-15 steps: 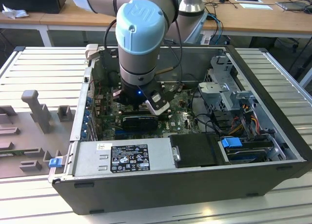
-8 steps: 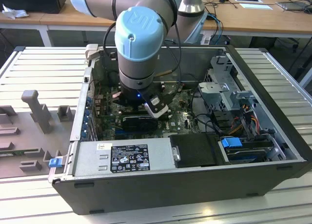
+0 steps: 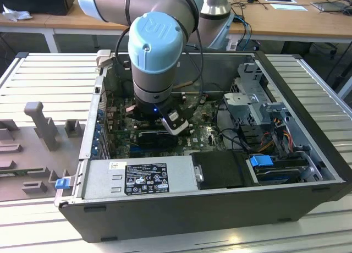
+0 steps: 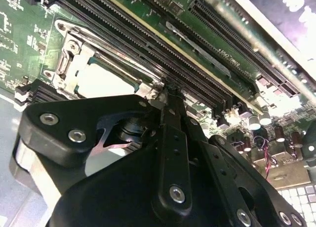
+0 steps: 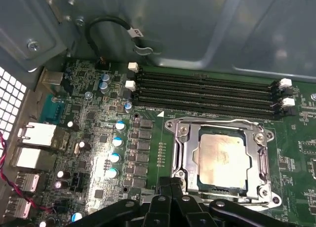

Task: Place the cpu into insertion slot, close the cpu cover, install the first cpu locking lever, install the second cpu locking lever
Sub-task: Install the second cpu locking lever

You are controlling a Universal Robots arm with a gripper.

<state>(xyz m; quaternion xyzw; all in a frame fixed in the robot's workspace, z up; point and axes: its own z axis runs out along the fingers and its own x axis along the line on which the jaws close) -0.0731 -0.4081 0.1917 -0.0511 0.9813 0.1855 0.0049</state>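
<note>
gripper (image 5: 170, 195): clenched, empty, fingertips at 6 o'clock edge of socket
cpu (image 5: 223, 160): seated in insertion slot (image 5: 180, 158), cpu cover (image 5: 260, 160) down over it
exterior view: arm (image 3: 155, 44) inside case (image 3: 220, 209), socket hidden
second wrist view: memory slots (image 4: 123, 34) beyond cpu

- Looks like a robotics lab or test workshop.
- Opened desktop computer case (image 3: 220, 209) lying on a ribbed metal workbench (image 3: 49, 77), under a robot arm (image 3: 155, 49).
- Grey fixture blocks (image 3: 41, 124) beside it.
- Wooden desks (image 3: 286, 19) behind, strewn with cables and papers.
</note>
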